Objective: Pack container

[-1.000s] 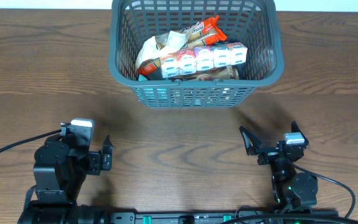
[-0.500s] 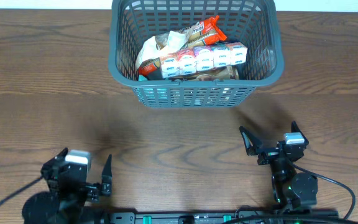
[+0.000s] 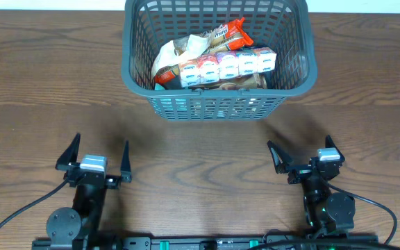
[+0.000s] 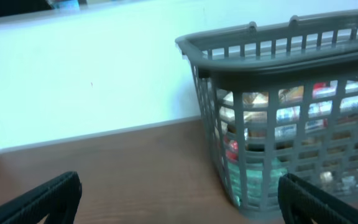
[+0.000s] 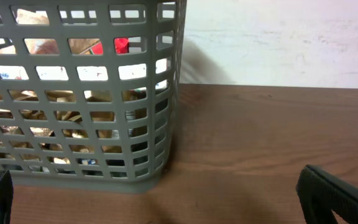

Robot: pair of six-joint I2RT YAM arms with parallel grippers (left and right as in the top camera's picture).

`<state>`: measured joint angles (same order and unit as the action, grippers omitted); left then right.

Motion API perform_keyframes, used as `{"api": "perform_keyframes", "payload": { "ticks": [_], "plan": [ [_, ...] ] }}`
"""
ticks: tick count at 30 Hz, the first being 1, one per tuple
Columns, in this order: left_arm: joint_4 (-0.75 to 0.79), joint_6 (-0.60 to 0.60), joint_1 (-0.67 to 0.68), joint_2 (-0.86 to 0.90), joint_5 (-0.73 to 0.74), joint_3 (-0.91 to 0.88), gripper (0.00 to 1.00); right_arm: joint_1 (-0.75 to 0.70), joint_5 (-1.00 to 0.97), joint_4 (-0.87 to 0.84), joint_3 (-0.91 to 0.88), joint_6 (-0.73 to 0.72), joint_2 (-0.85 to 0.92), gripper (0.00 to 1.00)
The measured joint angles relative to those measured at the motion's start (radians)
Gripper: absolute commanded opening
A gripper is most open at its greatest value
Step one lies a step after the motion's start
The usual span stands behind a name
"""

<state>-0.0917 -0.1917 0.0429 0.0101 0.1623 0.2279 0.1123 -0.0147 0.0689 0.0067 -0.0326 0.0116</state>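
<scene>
The container (image 3: 134, 73) is a large grey-blue slotted basket at the table's far middle. It holds a row of pink and white yoghurt cups (image 3: 228, 64) and several snack packets (image 3: 224, 33). It also shows in the left wrist view (image 4: 278, 62) and the right wrist view (image 5: 73, 168). My left gripper (image 3: 94, 156) is open and empty near the front edge, left of centre. My right gripper (image 3: 303, 155) is open and empty near the front edge on the right. Both point ahead with bare table between.
Brown wooden table (image 3: 47, 83) all around the basket. A white wall (image 4: 92, 68) stands behind the table. Cables run from both arm bases at the front edge.
The left gripper has tilted up from a downward slant to point level ahead, past the basket's left side, its fingers spread wide. The right arm and the basket have not moved.
</scene>
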Motion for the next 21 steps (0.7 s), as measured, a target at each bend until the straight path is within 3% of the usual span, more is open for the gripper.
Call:
{"api": "perform_keyframes", "payload": {
  "ticks": [5,10,21],
  "plan": [
    [0.141,0.001,0.000,0.000,0.019,-0.137,0.98,0.000,0.000,0.000,0.000,0.000,0.000,0.99],
    [0.117,0.001,0.000,0.000,0.083,-0.220,0.98,0.000,0.000,0.000,0.000,0.000,0.000,0.99],
    [0.083,0.012,0.000,0.000,0.127,-0.206,0.98,0.000,0.000,0.000,0.000,0.000,0.000,0.99]
  ]
}}
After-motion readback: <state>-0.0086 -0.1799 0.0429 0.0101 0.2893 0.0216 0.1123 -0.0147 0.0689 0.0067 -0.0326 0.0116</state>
